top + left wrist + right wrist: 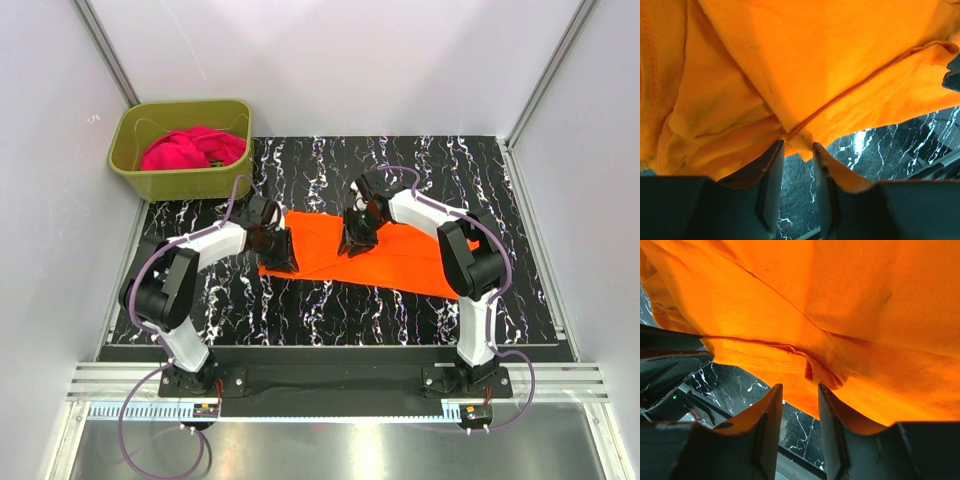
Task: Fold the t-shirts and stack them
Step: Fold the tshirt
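- Left gripper (282, 252) sits at the left edge of the orange t-shirt (400, 255), low over the table (330, 305).
- In the left wrist view its fingers (767, 172) stand a little apart, and the dark marbled tabletop shows through the gap.
- A bunched bit of the shirt's hem sits right at those fingertips; I cannot tell whether the jaws actually clamp it.
- Right gripper (356, 240) is over the shirt, between its far and near edges, pointing down into the cloth.
- Its fingers (832, 415) also stand slightly apart, with a small puckered fold of orange cloth at the mouth of the gap.
- Whether that fold is pinched or merely touched is not clear from the right wrist view.
- Orange cloth fills the upper part of both wrist views, with stitched seams and soft creases visible.
- From above, the orange t-shirt lies spread across the middle of the table between the two arms, its right part flat.
- Its left part is rumpled around the two grippers.
- The magenta t-shirt (192, 148) lies crumpled inside the olive-green tub (180, 183).
- That tub stands at the far left corner, well apart from the orange shirt.
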`<state>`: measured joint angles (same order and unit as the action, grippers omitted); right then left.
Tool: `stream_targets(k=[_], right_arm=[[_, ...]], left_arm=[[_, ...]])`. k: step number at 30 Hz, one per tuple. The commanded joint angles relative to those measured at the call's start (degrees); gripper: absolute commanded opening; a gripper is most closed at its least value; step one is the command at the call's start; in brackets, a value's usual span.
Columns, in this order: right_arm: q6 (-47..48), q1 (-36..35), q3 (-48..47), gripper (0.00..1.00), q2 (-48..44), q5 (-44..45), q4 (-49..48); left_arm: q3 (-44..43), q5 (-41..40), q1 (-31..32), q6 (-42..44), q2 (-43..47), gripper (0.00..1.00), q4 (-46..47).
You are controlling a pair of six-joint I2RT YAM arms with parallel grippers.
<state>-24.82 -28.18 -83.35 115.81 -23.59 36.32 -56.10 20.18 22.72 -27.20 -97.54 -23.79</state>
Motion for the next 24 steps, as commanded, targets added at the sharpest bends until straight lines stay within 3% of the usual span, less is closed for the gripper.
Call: stream_targets(k=[1,6,11,15,18,19,22,24], right_arm=[[1.00,-0.21,-2.43,0.40,0.29,0.22,0.60],[1.09,-0.29,-2.87,0.31,0.82,0.04,0.86],[1.09,-0.29,-3.31,0.31,0.91,0.04,1.04],[1.09,-0.29,-3.48,0.29,0.91,-0.05,1.30],[1.26,-0.38,-3.66,0.15,0.91,-0.14,1.21],[1.18,-0.29,-3.83,0.12,1.00,-0.14,1.39],[1.00,-0.29,-3.84,0.06,0.73,0.21,1.48],[0.91,-0.29,-3.49,0.01,0.21,0.56,1.57]], left_arm=[[-0.24,0.21,-0.04,-0.83,-0.81,0.33,3.22],[-0.15,0.29,-0.04,-1.19,-1.17,0.26,3.66],[-0.50,0.03,-0.04,-1.54,-0.11,0.29,3.66],[-1.03,0.29,-0.04,-1.89,-0.02,0.23,3.58],[-0.95,0.12,-0.04,-2.15,0.77,0.18,3.58],[-1.03,-0.06,0.04,-2.15,0.94,0.11,3.66],[-1.03,-0.50,0.13,-1.98,1.29,0.00,3.40],[-0.95,-0.67,0.22,-2.24,2.09,0.00,3.31]])
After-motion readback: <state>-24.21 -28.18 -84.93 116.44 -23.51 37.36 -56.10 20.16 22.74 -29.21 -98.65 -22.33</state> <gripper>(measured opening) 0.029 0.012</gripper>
